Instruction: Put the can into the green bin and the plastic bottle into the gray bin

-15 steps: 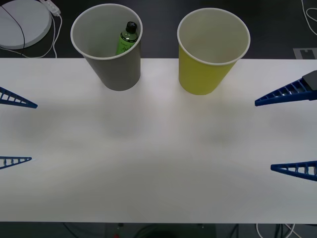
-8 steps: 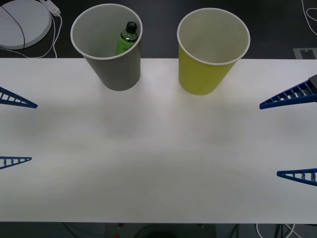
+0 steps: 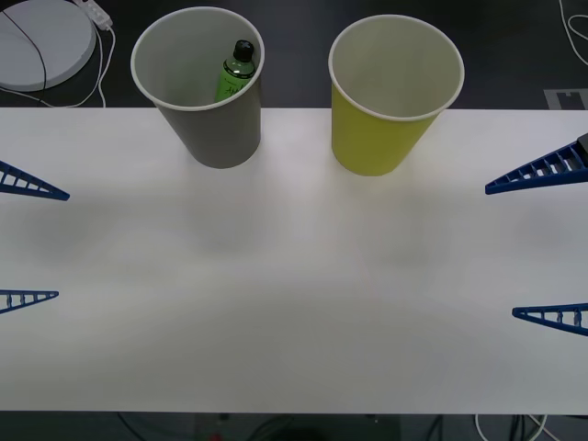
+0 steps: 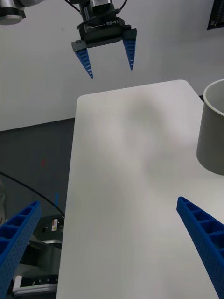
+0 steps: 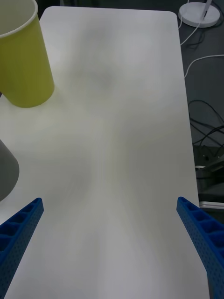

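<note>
The plastic bottle (image 3: 238,70) leans, black cap up, inside the upright gray bin (image 3: 213,129); beside it the green bin (image 3: 378,129) stands upright, its contents apparently nothing.

Readable text: "RB-Y1", white letters on the black body of the left gripper (image 4: 108,53), seen from the right wrist across the counter (image 4: 135,187). The plastic bottle (image 3: 236,72) inside the gray bin (image 3: 207,110) carries a green printed label; its print is too small to read. A dark placard beyond the counter is illegible.

White table (image 3: 294,303), two cups (image 3: 209,129) upright
</note>
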Tool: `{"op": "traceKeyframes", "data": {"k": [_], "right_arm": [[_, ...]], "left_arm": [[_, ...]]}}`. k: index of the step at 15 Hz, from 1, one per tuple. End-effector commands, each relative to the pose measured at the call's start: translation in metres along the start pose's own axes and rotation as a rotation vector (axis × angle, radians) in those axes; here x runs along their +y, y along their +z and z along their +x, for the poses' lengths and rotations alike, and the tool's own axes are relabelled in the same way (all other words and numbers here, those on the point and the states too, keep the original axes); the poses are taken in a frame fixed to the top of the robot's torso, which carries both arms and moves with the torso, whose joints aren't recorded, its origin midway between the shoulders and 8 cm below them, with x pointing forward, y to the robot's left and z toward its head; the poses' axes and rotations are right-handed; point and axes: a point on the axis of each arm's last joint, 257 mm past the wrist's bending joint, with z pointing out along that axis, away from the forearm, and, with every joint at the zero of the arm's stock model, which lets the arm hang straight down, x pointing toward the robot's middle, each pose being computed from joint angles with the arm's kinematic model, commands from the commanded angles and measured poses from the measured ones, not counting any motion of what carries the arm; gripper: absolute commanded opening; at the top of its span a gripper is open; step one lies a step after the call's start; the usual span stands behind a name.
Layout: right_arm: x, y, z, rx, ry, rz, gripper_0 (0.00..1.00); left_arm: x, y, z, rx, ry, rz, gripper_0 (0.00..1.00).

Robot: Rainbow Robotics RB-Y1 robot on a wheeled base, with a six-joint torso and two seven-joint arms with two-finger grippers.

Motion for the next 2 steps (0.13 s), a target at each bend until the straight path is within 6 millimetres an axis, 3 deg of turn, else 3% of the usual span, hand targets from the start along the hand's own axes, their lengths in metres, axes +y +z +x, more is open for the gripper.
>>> {"op": "traceKeyframes", "data": {"k": [1,2], "right_arm": [[0.0000,0.0000,-0.0001,0.000,0.000,0.000,1.00],[0.0000,0.0000,-0.0001,0.000,0.000,0.000,1.00]], "left_arm": [[0.0000,0.0000,0.0000,0.000,0.000,0.000,1.00],[0.0000,0.0000,0.0000,0.000,0.000,0.000,1.00]]}}
